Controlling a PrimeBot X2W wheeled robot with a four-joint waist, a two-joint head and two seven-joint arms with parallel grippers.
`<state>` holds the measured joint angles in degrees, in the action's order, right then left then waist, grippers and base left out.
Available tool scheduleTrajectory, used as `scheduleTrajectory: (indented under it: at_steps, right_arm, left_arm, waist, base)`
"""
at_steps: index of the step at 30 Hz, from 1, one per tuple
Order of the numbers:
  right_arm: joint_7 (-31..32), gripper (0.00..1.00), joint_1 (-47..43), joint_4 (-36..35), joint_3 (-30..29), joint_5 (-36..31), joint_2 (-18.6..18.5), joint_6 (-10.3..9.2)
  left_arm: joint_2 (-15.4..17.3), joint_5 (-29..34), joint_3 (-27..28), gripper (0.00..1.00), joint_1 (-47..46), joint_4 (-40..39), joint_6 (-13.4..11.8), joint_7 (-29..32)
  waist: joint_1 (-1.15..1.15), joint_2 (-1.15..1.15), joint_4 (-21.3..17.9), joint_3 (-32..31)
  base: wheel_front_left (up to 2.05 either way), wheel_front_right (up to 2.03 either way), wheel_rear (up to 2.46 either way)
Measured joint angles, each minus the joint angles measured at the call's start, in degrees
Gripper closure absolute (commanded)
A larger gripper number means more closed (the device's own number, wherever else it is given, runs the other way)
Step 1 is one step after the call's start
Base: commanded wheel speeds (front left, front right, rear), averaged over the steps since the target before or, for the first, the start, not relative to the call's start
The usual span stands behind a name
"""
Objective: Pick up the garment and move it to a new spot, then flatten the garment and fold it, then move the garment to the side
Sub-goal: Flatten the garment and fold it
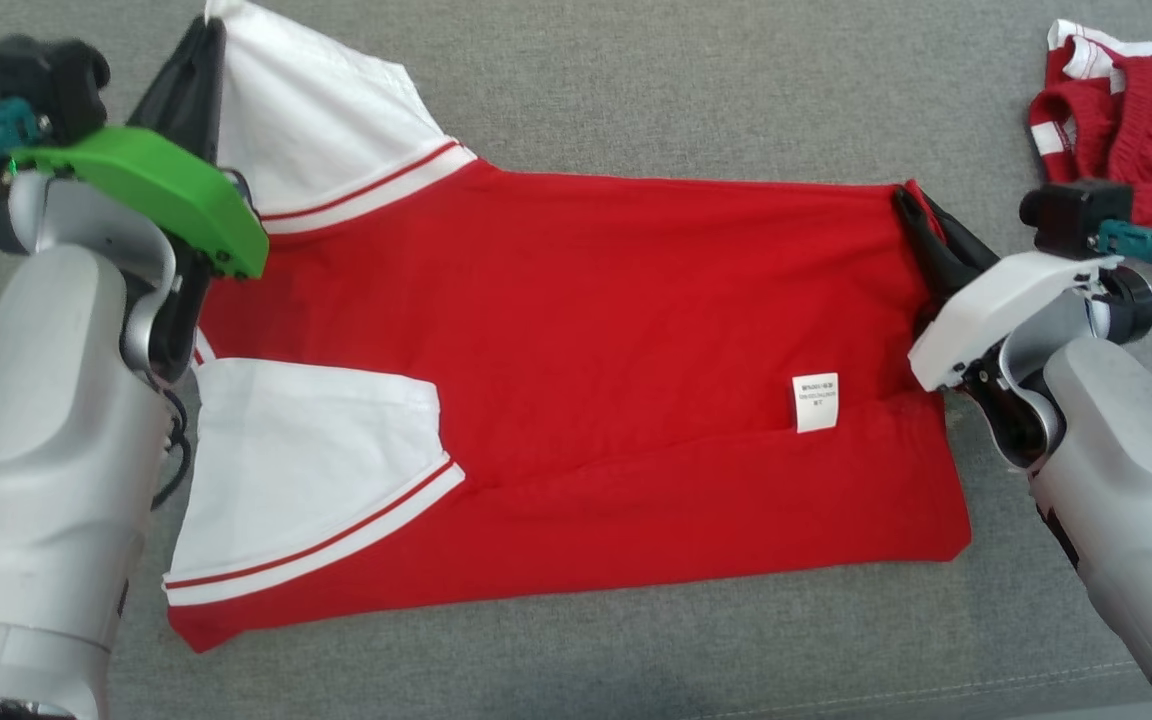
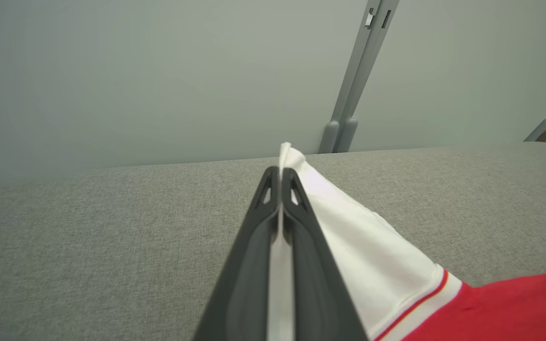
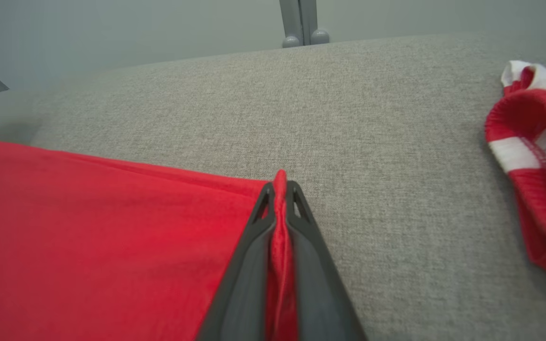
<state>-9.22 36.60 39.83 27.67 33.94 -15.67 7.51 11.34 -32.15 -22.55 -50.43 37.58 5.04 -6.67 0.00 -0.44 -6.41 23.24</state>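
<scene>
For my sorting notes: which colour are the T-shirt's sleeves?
White sleeves with a red stripe; clearest in the head view.

Red/white shorts crumpled far rt on grey fabric surface; grey post behind

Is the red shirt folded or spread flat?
Partly folded. On the red shirt, the near side and near sleeve lie turned over the body; left gripper and right gripper pinch its far edge.

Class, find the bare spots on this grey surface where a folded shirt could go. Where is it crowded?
Bare grey surface lies beyond the shirt, between its far sleeve and the second garment, and along the edge nearest the robot. Crowded: far right, around that garment.
</scene>
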Motion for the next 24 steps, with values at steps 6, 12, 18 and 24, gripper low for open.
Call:
scheduleTrajectory:
  at_steps: [6, 12, 18, 24]
  right_arm:
    - [-4.4, 1.00, -4.1, 0.3, -1.5, -0.1, -1.3, -0.02]
    - [-4.9, 1.00, -9.3, -1.2, -1.7, -0.6, -1.4, -0.55]
    - [-4.9, 1.00, -14.4, -3.6, -1.9, -0.6, -1.3, -0.62]
    - [-4.9, 1.00, -19.1, -5.1, -1.0, -2.1, -1.5, -0.63]
  left_arm:
    - [-1.5, -2.0, 0.1, 1.00, 8.6, -3.7, 0.3, -5.8]
    - [-3.0, -4.4, 1.9, 1.00, 19.6, -7.8, 0.3, -7.6]
    - [-3.1, -7.1, 4.9, 1.00, 30.1, -11.8, -1.6, -7.5]
    - [-3.5, -7.4, 4.5, 1.00, 38.0, -15.0, -2.6, -7.5]
  waist:
    - [0.00, 0.00, 2.0, -4.1]
    - [0.00, 0.00, 3.9, -8.5]
    - [0.00, 0.00, 5.3, -12.1]
    - [0.00, 0.00, 6.4, -14.1]
  base:
    - [0.00, 0.00, 0.00]
    - [0.00, 0.00, 0.00]
    - [0.00, 0.00, 0.00]
    - [0.00, 0.00, 0.00]
